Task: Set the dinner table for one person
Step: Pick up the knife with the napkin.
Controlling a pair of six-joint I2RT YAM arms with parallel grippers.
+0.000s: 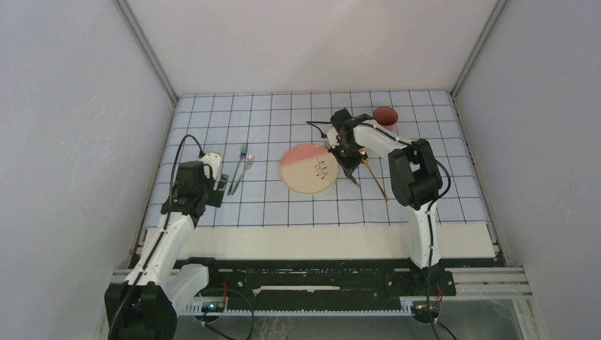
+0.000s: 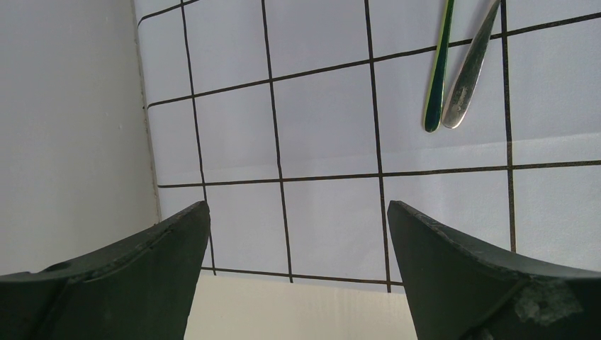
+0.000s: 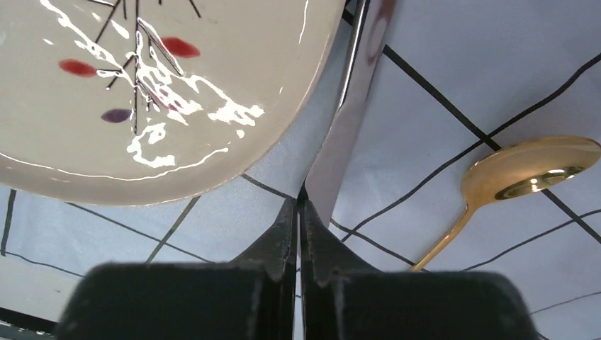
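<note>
Right pincer (image 3: 300, 207) is clenched on the thin silver knife (image 3: 351, 120) just beside the plate (image 3: 142, 142), likely so it can be set straight there, the left pincer (image 2: 298, 219) is spread wide open, and the cream tabletop (image 1: 319, 241) is seen under the gridded cloth (image 1: 283, 209).

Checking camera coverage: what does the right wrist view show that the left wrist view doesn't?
Only right wrist: the plate, the gold spoon, and the right gripper shut on a silver knife. Only left wrist: the open left gripper, a green handle and a silver handle side by side. Both: the gridded cloth.
</note>
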